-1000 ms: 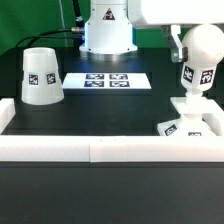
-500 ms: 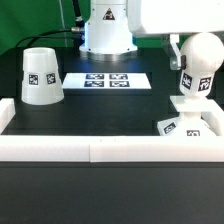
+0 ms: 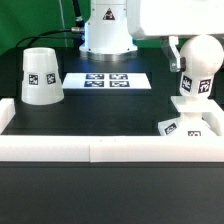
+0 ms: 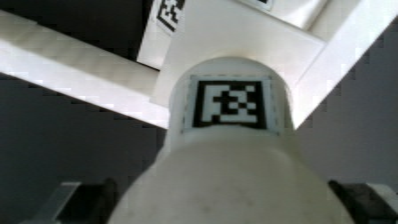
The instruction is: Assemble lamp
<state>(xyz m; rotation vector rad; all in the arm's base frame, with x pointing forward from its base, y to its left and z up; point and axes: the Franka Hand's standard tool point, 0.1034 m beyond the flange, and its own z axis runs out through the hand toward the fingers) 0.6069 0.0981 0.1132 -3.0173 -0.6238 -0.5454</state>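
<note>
The white rounded bulb [image 3: 200, 65] stands upright at the exterior view's right, its short neck down on the flat square base [image 3: 190, 128]. My gripper [image 3: 195, 52] comes from above and is shut on the bulb; one dark finger [image 3: 174, 52] shows at the bulb's side. In the wrist view the bulb [image 4: 222, 130] with its square tag fills the frame, with a finger [image 4: 80, 200] tight against each side of it and my gripper [image 4: 222, 205] centred on it. The tapered cone shade [image 3: 41, 76] stands alone at the exterior view's left.
The marker board [image 3: 106, 80] lies flat on the black table between the shade and the bulb. A white rail [image 3: 100, 148] runs along the near edge, with a side wall at the left [image 3: 8, 112]. The white robot pedestal [image 3: 107, 30] stands behind.
The bulb has come down a little with my gripper; its tag still faces the same way. The shade and the base have not moved.
</note>
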